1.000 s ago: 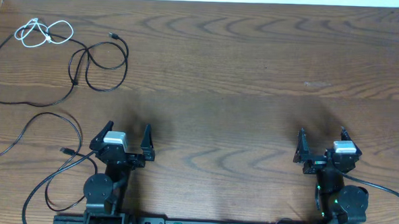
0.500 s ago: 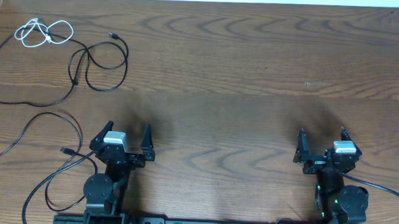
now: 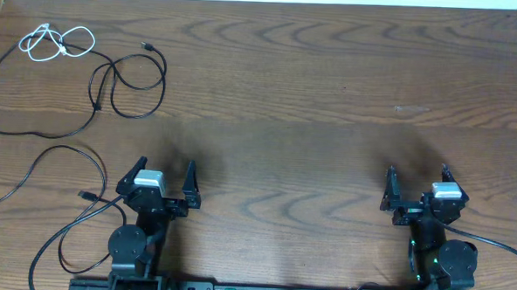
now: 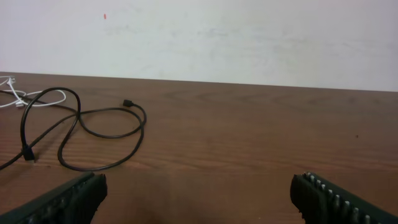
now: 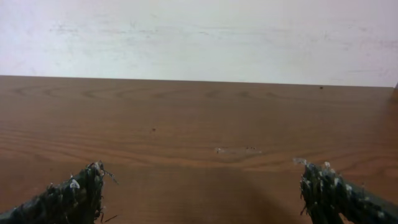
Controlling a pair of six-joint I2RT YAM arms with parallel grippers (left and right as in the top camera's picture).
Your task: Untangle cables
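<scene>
A short white cable (image 3: 55, 43) lies coiled at the far left of the table; it shows at the left edge of the left wrist view (image 4: 25, 98). A black cable (image 3: 126, 80) loops beside it, its plug end pointing left, and shows in the left wrist view (image 4: 93, 124). A second, longer black cable (image 3: 39, 166) curves along the left edge toward the front. My left gripper (image 3: 163, 177) is open and empty near the front, well short of the cables; its fingers frame the left wrist view (image 4: 199, 196). My right gripper (image 3: 417, 182) is open and empty at the front right (image 5: 202, 193).
A wooden table (image 3: 313, 95) with a white wall behind it. Thicker black arm cables (image 3: 71, 242) run by the left base and another (image 3: 499, 247) by the right base. A faint pale scuff (image 3: 410, 109) marks the wood at the right.
</scene>
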